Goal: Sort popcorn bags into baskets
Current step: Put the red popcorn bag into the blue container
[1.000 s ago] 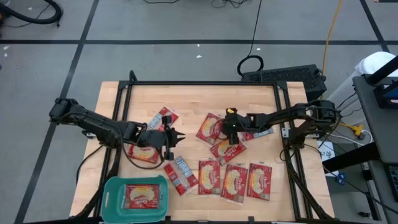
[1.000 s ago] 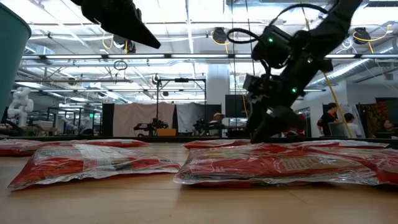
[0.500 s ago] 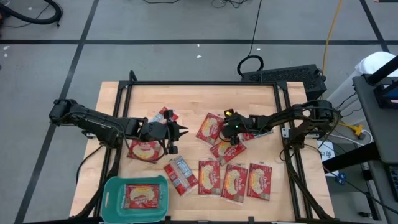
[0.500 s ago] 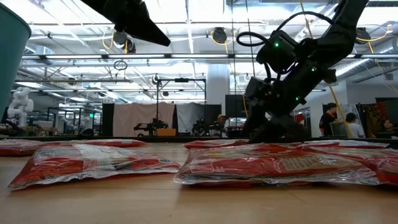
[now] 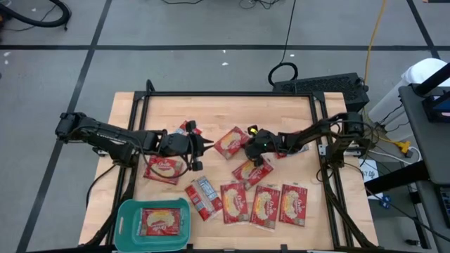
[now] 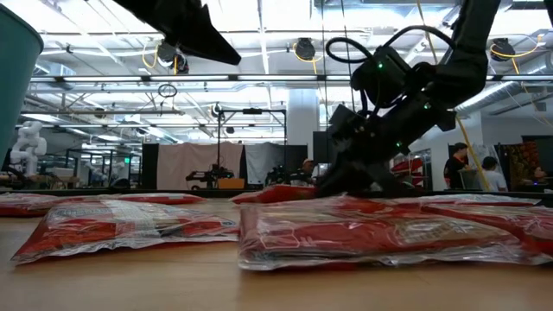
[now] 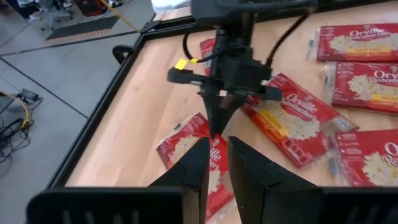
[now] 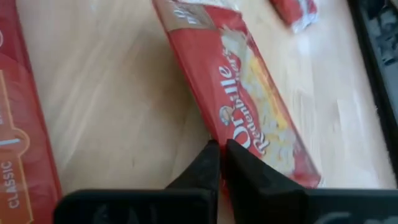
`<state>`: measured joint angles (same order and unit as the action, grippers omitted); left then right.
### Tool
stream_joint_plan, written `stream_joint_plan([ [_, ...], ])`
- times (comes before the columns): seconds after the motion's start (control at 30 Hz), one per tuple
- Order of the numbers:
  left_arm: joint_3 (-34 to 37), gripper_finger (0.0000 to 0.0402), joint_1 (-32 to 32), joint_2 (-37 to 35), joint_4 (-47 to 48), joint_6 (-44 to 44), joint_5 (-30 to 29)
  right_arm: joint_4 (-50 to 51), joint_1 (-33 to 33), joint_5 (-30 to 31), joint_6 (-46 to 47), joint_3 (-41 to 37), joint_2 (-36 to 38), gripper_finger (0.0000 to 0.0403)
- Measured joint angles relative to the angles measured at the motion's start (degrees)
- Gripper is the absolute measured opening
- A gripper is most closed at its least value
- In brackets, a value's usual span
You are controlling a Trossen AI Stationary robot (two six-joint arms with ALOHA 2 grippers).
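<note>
On the table [image 5: 295, 112], ten-odd bags are lying flat, one sitting in the basket [image 5: 130, 214]. Right gripper [image 5: 247, 143] is pinching a bag [image 5: 230, 143] by its edge; light, floppy, slick. Left gripper [image 5: 204, 146] is hovering nearby, jaws nearly together, empty.

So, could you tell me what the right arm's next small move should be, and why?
Probably a short lift. The right end effector looks shut on the edge of a popcorn bag at mid-table, so raising it clear of the neighbouring bags would likely come first. The teal basket sits at the table's near left corner, by the left end effector.
</note>
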<state>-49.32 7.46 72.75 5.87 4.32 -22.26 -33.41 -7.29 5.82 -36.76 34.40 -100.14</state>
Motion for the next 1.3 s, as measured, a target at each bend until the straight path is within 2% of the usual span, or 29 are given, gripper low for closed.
stream_joint_plan([
  [0.17,0.0,0.0063,-0.82,0.0,0.06,-1.9,-0.02,-3.89,2.41,0.6,-2.34,-0.25,2.2,0.0003],
  [0.3,-0.07,0.0063,-0.78,1.34,0.29,-1.9,0.01,-6.7,4.25,5.13,-1.3,-0.2,4.33,0.0002],
  [0.47,-0.14,0.0063,-0.58,3.32,0.01,-1.97,-0.04,-6.69,4.7,6.45,4.45,-0.18,7.75,0.0001],
  [0.6,-0.23,0.0063,-0.72,4.77,-1.75,-3.42,-1.32,-6.36,5.35,7.17,5.74,-0.18,10.5,0.0],
  [0.77,-0.04,0.0063,-0.69,5.14,0.17,-2.85,-2.03,-5.02,5.55,9.34,6.15,-0.22,13.76,0.0],
  [1.0,-0.04,0.0063,-0.69,5.18,2.7,-3.34,-1.83,-2.53,5.53,9.23,8.05,-0.21,15.83,0.0],
  [1.1,-0.04,0.0063,-0.8,5.18,3.06,-3.65,-1.77,-1.24,5.22,9.51,13.7,-0.17,16.08,0.0],
  [1.17,-0.04,0.0063,-0.8,5.18,3.2,-4.04,-1.76,1.82,3.82,10.42,21.35,-0.2,16.8,0.0],
  [1.3,-0.04,0.0063,-0.8,5.18,3.11,-4.24,-1.73,11.57,-0.93,4.89,34.19,0.76,18.19,0.0016],
])
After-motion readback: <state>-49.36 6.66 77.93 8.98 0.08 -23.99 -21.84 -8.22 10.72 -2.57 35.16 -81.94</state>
